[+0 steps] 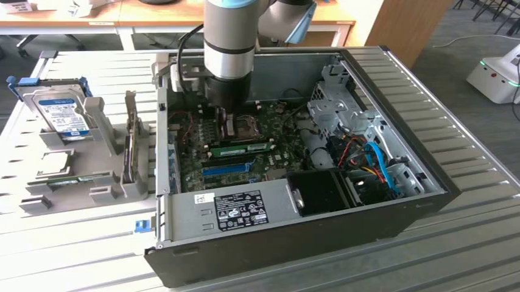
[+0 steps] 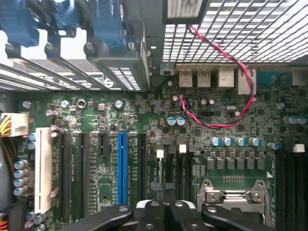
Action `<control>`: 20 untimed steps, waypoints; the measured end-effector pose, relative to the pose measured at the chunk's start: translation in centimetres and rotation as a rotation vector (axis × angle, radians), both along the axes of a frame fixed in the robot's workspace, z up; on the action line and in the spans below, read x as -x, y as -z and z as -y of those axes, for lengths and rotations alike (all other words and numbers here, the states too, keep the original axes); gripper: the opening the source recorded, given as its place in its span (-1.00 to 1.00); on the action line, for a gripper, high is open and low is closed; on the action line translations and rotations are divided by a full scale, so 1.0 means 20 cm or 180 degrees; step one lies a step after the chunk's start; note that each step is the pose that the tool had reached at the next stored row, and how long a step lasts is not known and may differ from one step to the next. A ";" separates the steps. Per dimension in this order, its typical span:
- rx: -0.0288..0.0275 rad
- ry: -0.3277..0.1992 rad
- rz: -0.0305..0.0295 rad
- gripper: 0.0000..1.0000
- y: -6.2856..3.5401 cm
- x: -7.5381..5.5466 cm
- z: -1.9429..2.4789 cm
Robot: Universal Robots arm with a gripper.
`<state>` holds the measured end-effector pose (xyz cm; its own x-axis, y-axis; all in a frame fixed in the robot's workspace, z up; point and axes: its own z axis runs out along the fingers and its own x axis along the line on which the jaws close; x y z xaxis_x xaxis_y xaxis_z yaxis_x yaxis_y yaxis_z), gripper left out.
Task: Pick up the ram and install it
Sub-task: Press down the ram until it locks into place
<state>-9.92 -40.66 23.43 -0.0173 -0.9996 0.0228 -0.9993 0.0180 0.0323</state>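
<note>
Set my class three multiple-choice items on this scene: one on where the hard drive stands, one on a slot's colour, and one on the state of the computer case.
1. Where is the hard drive?
A. In the grey holder, outside the computer case, to the exterior view's left
B. Inside the case
C. On the floor

2. What colour is the long slot that stands between black slots?
A. Red
B. Blue
C. Yellow

3. What state is the case in?
A. Closed
B. Open, with the motherboard exposed
C. Open, with no board inside

Answers:
1 A: the drive stands upright in the holder beside the case.
2 B: the wrist view shows it bright blue.
3 B: the green board is in plain sight.
</note>
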 end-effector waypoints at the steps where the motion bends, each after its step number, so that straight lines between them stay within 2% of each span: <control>1: 0.0000 0.0000 0.0000 -0.79 -0.010 0.00 0.000; 12: 0.0000 0.0000 0.0000 -0.79 -0.130 0.00 0.000; 20: 0.0000 0.0000 0.0000 -0.79 -0.193 0.00 0.000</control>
<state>-9.92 -40.67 27.29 -0.0172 -0.9996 0.0229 -0.9993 0.0180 0.0324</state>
